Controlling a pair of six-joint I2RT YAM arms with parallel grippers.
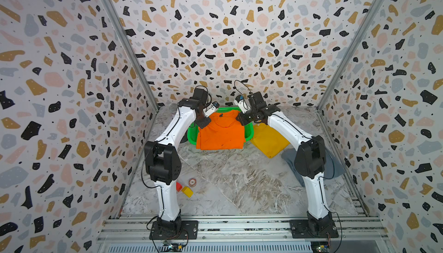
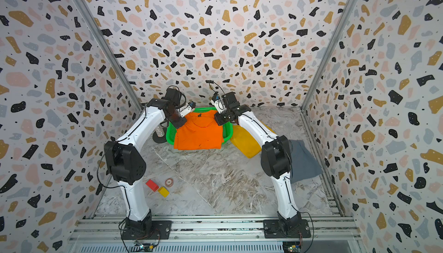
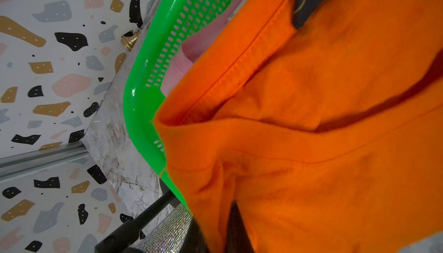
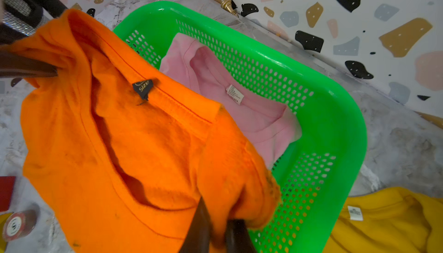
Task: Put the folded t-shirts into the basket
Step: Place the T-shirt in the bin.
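The left pincer (image 1: 203,122) and right pincer (image 4: 215,218) each pinched a shoulder of the orange shirt (image 4: 119,156), held over the basket (image 4: 340,129) above the pink shirt (image 4: 251,115). Its hem seemed to hang outside, so the next move called for carrying it farther in.

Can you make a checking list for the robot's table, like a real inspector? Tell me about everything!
Surface: marbled tabletop, no damage seen.
Job's things: pink t-shirt lies inside the green basket; orange t-shirt is held over it, hanging past the near rim; yellow t-shirt and grey-blue t-shirt lie on the table.
Clutter: red block, yellow block, round token, glittery microphone.
Grippers: left gripper and right gripper are both shut on the orange t-shirt's collar end.
Cables: black cables loop along both arms.
Surroundings: speckled walls on three sides, metal rail in front.
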